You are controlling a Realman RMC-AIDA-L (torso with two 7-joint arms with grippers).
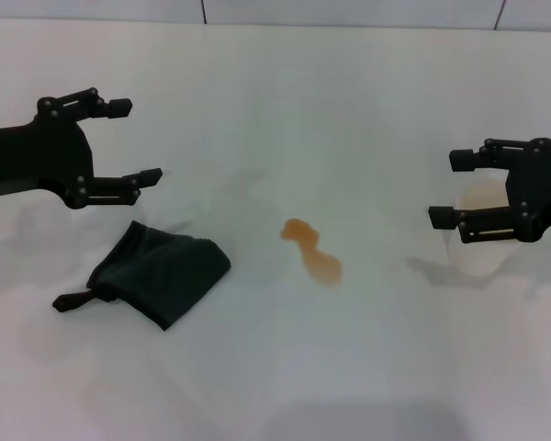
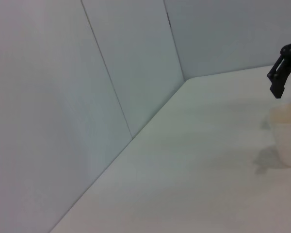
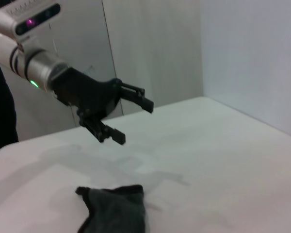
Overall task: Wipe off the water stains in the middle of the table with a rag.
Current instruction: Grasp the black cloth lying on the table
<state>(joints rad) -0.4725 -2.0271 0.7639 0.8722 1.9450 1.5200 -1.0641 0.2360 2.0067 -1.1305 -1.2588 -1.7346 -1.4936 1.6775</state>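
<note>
The scene is being closed in by pale panelled walls, which are being divided by thin dark vertical seams. A corner is being formed where two walls are meeting behind the white surface. Soft, even light is being cast from above, and faint grey shadows are being thrown downward.

On the table the water stains lie in the middle; the rag lies to their left, below my left gripper; a cup stands far right, behind my right gripper.
</note>
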